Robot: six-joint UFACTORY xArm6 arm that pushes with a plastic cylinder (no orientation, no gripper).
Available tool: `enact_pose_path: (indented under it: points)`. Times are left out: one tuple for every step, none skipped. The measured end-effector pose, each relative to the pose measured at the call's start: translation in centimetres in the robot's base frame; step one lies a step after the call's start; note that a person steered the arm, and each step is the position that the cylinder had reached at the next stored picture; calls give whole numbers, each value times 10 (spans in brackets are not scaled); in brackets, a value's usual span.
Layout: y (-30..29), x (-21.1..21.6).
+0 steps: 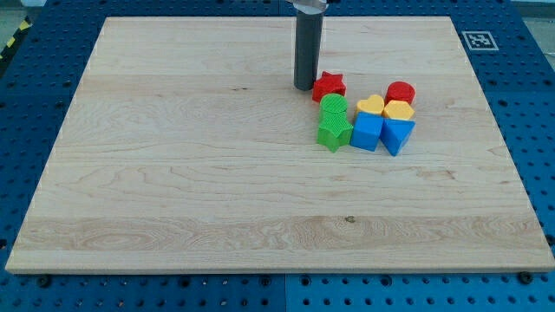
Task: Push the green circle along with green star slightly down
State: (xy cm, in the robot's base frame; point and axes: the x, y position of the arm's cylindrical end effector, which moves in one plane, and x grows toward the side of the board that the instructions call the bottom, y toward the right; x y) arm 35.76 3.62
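Wooden board [173, 173] held the bare tip [304, 87], gripping nothing, just up-left of green circle [333, 107] above green star [333, 133].

- My tip [304, 87] stands just left of the red star [329, 86], far of the green circle [333, 107].
- Near the green star [334, 133], bare board [173, 191].
- Right: blue cube [367, 132], blue triangle [397, 135], yellow heart [370, 106] crowd close.

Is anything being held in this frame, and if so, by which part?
Nothing is held. My tip rests on the board just left of the red star, above the green circle and green star.
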Motion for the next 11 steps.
enact_pose_path:
  points:
    - [5,14]
    - [26,17]
    - [44,17]
    - [56,17]
    - [58,19]
    - [36,26]
    - [34,26]
    - [34,26]
    - [30,36]
    - [29,44]
    - [21,67]
